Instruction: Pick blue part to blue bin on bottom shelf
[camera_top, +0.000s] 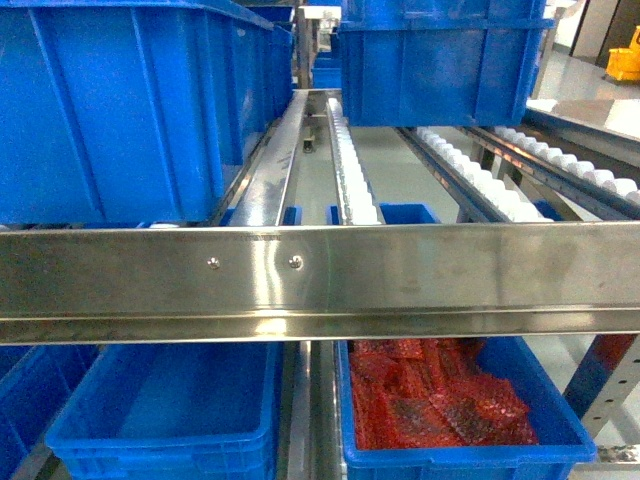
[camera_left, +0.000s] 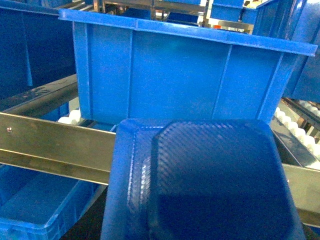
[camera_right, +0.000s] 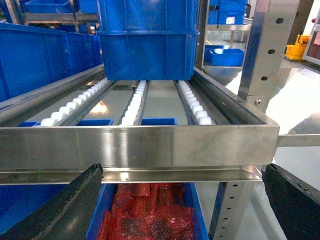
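- Cargo: the blue part (camera_left: 210, 182), a smooth block-like piece with rounded corners, fills the lower half of the left wrist view, so I judge the left pincer is carrying it. The fingers themselves are hidden behind it, and how firm the grip is cannot be told.
- Right pincer (camera_right: 180, 200) stands wide open and empty, its dark fingers (camera_right: 60, 210) at the bottom corners of its view, facing the steel front rail (camera_top: 320, 280).
- Target, by my reading: the empty blue bin (camera_top: 165, 410) on the bottom shelf (camera_top: 308, 410), left of the bin of red bagged parts (camera_top: 440, 400).
- Risk: the part sits level with the rail, with the upper blue bin (camera_left: 175, 70) just behind. Going straight in would strike one or the other; it must drop below the rail first.
- Risk: the gap under the rail looks low. A tilted part could catch the rail's lower edge and twist out of the grip.
- Risk: drifting right puts it in with the red parts.
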